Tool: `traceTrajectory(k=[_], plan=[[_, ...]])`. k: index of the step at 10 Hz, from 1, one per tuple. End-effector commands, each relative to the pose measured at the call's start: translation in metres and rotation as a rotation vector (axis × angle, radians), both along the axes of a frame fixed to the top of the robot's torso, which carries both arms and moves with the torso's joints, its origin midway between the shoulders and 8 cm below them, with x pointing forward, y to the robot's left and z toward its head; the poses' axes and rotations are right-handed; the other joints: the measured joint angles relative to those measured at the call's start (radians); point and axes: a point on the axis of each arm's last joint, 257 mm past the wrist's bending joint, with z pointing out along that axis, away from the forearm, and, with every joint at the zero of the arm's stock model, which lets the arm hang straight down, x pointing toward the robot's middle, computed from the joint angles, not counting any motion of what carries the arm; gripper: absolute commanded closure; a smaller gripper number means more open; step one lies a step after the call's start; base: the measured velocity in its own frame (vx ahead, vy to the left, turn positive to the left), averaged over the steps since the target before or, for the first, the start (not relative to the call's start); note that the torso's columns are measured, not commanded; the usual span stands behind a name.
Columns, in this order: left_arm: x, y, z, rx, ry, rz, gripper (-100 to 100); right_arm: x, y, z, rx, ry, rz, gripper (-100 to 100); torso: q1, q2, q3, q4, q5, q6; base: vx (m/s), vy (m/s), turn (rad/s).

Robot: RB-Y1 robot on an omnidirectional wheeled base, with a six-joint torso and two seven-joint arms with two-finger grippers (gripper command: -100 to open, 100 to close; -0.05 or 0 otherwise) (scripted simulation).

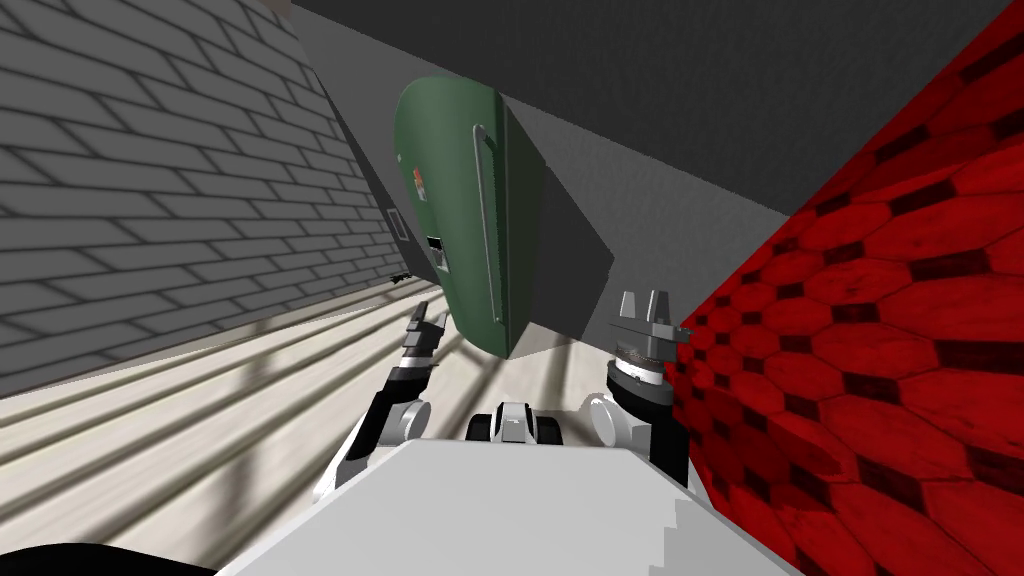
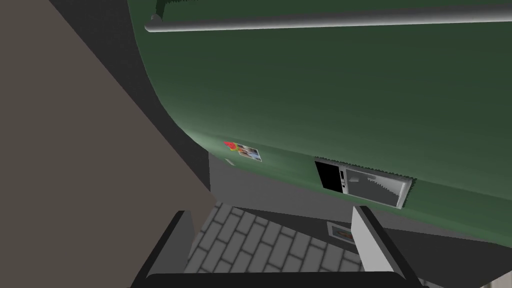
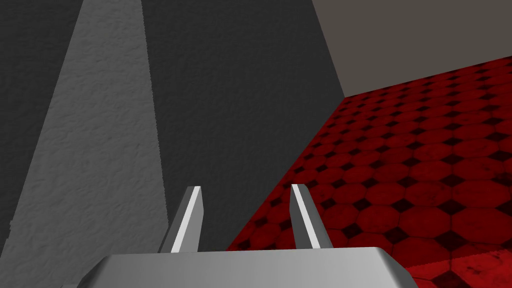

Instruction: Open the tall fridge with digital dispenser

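Plainly, the tall dark green fridge (image 1: pixel 450 200) stands ahead against the grey wall, leaning only with the camera's slant, and its door looks shut, so I judge the opening not yet begun. A long grey bar handle (image 2: pixel 325 20) runs down the door near its free edge, which is where a pull would get the most leverage. The small grey dispenser panel (image 2: pixel 372 187) sits recessed in the door face, with a little red and white sticker (image 2: pixel 245 150) further along the same face.

The left gripper (image 2: pixel 270 215) points at the door from close by, its blades spread wide with nothing between them. It is nearer the dispenser than the handle and touches neither, which suggests an approach, with room left to close around the bar. It would probably need to shift across the door to line up with the handle.

The right gripper (image 1: pixel 645 305) hangs just beside the red tiled wall (image 1: pixel 880 350), fingers parted and empty, seemingly kept out of the way.
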Motion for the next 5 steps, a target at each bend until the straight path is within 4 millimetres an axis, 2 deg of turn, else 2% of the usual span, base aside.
traceTrajectory(k=[1, 5], plan=[[0.009, 0.006, -0.013, -0.037, 0.053, -0.004, -100, 0.000, 0.000, 0.000, 0.000, 0.000, 0.000, 0, -0.001, 0.000, 0.000, 0.000, 0.000, 0.000, 0.132, -0.071, 0.049], [0.022, 0.016, -0.037, -0.103, 0.136, -0.008, -100, 0.000, 0.000, 0.000, 0.000, 0.000, 0.000, 0, -0.002, 0.000, 0.000, 0.000, -0.001, 0.000, 0.123, -0.082, 0.049]])
